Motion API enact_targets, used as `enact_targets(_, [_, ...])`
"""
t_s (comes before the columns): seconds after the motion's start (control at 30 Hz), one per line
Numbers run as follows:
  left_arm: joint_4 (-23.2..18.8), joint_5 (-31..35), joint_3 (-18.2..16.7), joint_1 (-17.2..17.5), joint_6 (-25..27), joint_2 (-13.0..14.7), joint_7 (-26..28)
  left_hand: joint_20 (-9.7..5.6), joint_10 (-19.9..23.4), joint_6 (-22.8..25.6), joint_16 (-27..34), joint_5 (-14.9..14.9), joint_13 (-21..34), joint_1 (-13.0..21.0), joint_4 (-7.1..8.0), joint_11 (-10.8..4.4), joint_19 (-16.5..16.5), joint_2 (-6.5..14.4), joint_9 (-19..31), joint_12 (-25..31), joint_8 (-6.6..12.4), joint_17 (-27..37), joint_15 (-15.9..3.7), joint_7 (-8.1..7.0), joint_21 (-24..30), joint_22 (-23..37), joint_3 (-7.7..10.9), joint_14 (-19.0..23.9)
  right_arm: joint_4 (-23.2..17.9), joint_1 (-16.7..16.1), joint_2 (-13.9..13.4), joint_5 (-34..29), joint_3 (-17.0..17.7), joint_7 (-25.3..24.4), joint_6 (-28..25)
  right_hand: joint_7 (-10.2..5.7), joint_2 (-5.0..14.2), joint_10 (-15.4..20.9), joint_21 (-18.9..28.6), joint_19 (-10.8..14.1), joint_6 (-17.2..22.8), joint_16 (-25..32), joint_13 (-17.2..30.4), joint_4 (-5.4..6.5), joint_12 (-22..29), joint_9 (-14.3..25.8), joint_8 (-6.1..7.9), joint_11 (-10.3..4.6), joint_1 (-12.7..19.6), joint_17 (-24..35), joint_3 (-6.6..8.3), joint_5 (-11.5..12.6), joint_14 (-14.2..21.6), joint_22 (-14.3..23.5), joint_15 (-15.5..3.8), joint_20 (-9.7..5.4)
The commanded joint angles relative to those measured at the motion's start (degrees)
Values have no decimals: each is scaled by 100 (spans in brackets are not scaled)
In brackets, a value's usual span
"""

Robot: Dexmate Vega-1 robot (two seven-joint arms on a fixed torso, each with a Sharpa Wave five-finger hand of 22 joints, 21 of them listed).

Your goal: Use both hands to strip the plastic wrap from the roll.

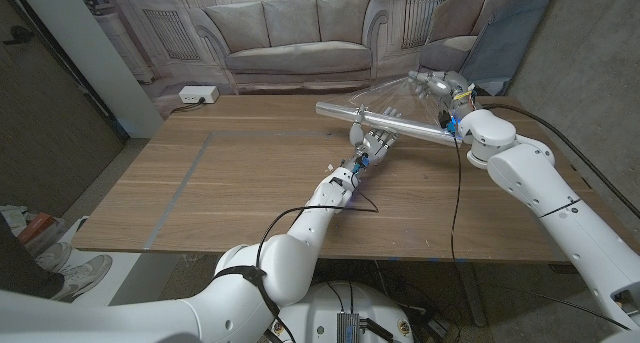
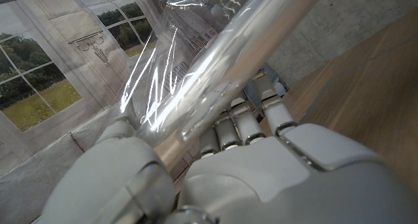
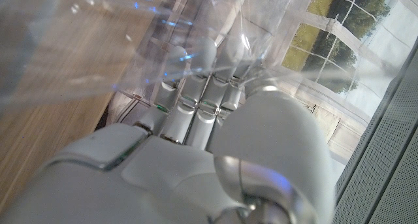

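in the head view the long silvery roll of clear plastic wrap (image 1: 385, 121) is lying slantwise above the far right part of the brown wooden table (image 1: 230, 183). the left hand (image 1: 373, 143) is supporting it near the middle from underneath, while the right hand (image 1: 438, 83) is holding a stretched sheet of clear film (image 1: 395, 98) up and behind the roll — the sheet is spanning from hand to roll.

in the left wrist view the left hand's fingers (image 2: 245, 123) are partly bent under the shiny roll (image 2: 241, 64), thumb on the other side, still closing.

in the right wrist view the right hand's fingers (image 3: 196, 87) are lying close together with crinkled film (image 3: 215, 28) draped over and between them; it looks like they are pinching the film, though the contact itself is blurred.

judging ahead: the film could be slipping from the right hand if the pull is outrunning the pinch, or tearing along one edge if the pull is running crooked. a too-tight left grip could be stopping the roll from turning.
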Motion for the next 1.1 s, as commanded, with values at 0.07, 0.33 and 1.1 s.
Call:
enact_targets(0.07, [-84,202,18,52,-74,-6,-38,48,-82,-40,-43,41,1,23,-13,3,12,-71,2,-44,7,-8,-92,7,-11,4,-69,-73,-10,58,49,-29,25,-109,-69,-3,28,17,66,-34,65,-11,29,8,35,5,-23,-20,28,42,-19,26,38,-14,-397,-199])
enact_targets(0.33, [-130,269,61,85,-104,33,-156,75,-170,-112,-51,44,-14,16,-26,25,19,-77,-33,-81,-36,-31,-78,3,-27,6,-123,-140,-13,127,82,-54,33,-161,-92,-11,35,29,108,-42,70,-44,5,10,24,7,-31,-23,27,20,-33,30,30,-57,-398,-202])
enact_targets(1.1, [-11,459,151,93,-635,74,-366,251,-851,-1039,-78,68,-69,-28,-78,132,-139,-57,-253,-343,-542,-144,18,-140,-209,16,-424,-773,-23,136,245,-17,175,-390,-106,-7,37,27,176,-54,74,-58,19,11,29,32,-44,-25,23,78,-65,40,59,-134,-399,-205])
